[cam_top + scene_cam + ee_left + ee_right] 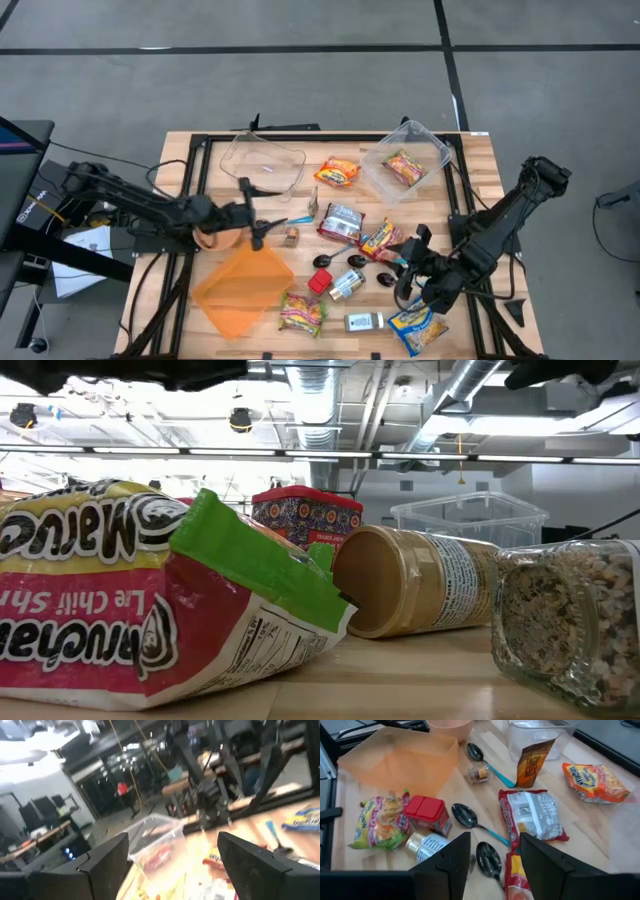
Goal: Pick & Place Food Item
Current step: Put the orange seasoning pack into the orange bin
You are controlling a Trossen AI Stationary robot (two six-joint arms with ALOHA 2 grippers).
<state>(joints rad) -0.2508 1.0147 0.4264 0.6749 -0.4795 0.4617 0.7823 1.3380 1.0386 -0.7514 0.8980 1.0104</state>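
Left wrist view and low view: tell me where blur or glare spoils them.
Left wrist view: everything past the left gripper is smeared with blur, so the clear bin and packets lose their edges; bright ceiling light washes out one corner. Low view: the ramen packet sits so close it fills the left half of the frame, and the ceiling lights glare white behind the peanut butter jar.

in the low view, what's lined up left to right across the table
ramen packet → red patterned tin → peanut butter jar on its side → clear tub → glass jar of grains
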